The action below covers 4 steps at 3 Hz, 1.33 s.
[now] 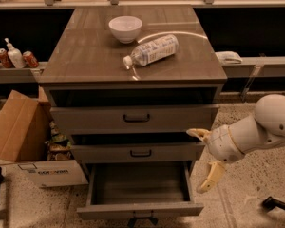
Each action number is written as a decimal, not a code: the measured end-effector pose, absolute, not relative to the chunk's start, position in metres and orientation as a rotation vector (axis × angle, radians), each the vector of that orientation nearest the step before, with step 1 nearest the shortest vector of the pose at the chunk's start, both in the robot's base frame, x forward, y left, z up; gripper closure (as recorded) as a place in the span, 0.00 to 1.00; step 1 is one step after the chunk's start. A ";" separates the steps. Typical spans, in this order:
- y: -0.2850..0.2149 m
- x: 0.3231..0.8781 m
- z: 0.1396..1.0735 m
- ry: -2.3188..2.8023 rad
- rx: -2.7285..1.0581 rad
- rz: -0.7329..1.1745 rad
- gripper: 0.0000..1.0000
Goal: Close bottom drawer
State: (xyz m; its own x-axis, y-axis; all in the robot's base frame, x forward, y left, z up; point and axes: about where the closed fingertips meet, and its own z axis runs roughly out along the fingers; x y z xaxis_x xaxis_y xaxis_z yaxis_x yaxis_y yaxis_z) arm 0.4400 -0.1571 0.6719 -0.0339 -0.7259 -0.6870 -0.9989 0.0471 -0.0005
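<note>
The bottom drawer (140, 209) of the wood-look cabinet (133, 61) is pulled far out, showing its plain grey box inside. Its small black handle (141, 218) sits at the lower edge of the view. The middle drawer (137, 153) and the top drawer (135, 118) stand slightly out. My gripper (203, 161) hangs to the right of the cabinet, level with the middle and bottom drawers. Its two tan fingers (210, 176) are spread apart and hold nothing. It touches no drawer.
A white bowl (125, 28) and a plastic bottle (152, 51) lying on its side rest on the cabinet top. An open cardboard box (23, 141) stands on the floor to the left. Cans and a bottle (14, 57) sit on a shelf at left. A black object (278, 205) lies on the floor at right.
</note>
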 end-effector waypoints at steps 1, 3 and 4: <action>-0.141 0.423 0.611 1.817 -1.756 0.734 0.00; -0.106 0.388 0.464 1.790 -1.646 0.943 0.00; -0.085 0.372 0.384 1.823 -1.589 1.030 0.00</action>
